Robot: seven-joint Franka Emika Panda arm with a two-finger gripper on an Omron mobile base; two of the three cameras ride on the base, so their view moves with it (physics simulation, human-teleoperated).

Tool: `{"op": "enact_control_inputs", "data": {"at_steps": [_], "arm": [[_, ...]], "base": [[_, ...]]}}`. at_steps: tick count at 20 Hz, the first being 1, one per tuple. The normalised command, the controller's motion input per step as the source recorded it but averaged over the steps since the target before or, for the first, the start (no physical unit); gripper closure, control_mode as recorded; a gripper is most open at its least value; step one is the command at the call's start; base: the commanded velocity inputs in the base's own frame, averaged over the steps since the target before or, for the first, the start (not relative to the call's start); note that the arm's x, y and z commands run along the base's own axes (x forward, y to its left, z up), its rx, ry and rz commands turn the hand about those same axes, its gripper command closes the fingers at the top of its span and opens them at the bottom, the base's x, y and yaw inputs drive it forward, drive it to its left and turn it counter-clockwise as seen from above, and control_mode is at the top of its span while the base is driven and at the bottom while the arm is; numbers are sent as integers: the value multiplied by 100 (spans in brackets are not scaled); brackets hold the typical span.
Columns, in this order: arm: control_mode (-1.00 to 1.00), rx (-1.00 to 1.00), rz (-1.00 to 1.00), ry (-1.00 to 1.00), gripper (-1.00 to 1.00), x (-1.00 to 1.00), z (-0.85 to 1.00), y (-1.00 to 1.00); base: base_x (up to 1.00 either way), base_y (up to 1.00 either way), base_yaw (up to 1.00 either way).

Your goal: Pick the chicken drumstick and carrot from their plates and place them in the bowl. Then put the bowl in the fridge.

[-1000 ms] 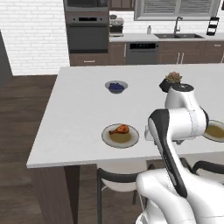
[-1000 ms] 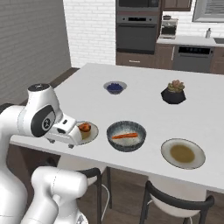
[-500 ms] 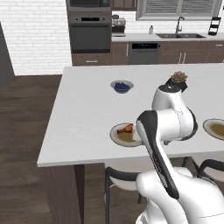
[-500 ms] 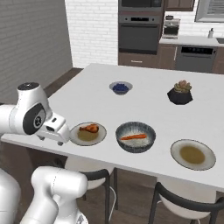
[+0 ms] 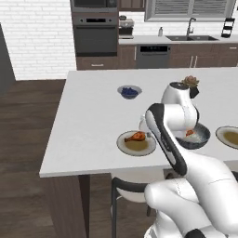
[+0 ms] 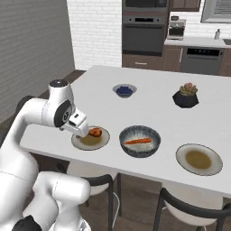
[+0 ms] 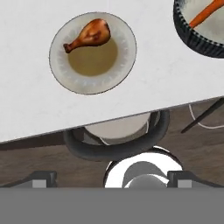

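The chicken drumstick (image 7: 89, 36) lies on the far side of one of the plates (image 7: 109, 70), close to the counter's near edge. My gripper (image 7: 112, 179) hangs open above that edge with nothing between its fingertips; it is nearer to me than the drumstick. From the right, the gripper (image 6: 83, 133) hovers by the drumstick (image 6: 94, 132) and its plate (image 6: 88, 143). The carrot (image 6: 138, 141) lies inside the dark ribbed bowl (image 6: 140, 151) just right of that plate. The other plate (image 6: 199, 159) holds no food. The arm partly hides the bowl (image 5: 199, 137). The fridge is out of view.
A small bowl of berries (image 6: 124, 90) and a black plant pot (image 6: 185, 95) stand farther back on the island. A stool (image 7: 118, 146) sits under the counter edge below my hand. A wall oven (image 5: 95, 35) and a sink (image 5: 190, 37) line the back wall.
Both base views have shifted as the base moved, so the whole scene slid sideways. The hand stays near the drumstick plate with its jaws open. The carrot stays in the bowl.
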Motion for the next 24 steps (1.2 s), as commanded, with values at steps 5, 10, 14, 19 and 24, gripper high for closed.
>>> {"op": "enact_control_inputs", "data": {"at_steps": [5,10,14,19,24], "arm": [[-100,5,-45,15,-100,81,-23,7],[-100,12,-44,27,-100,55,-27,-2],[-100,5,-28,10,-100,42,-39,-24],[-100,0,-14,-1,-100,32,-37,-18],[-100,0,-8,0,-100,53,-27,13]], "base": [[0,0,0],[0,0,0],[0,0,0],[0,0,0],[0,0,0]]}}
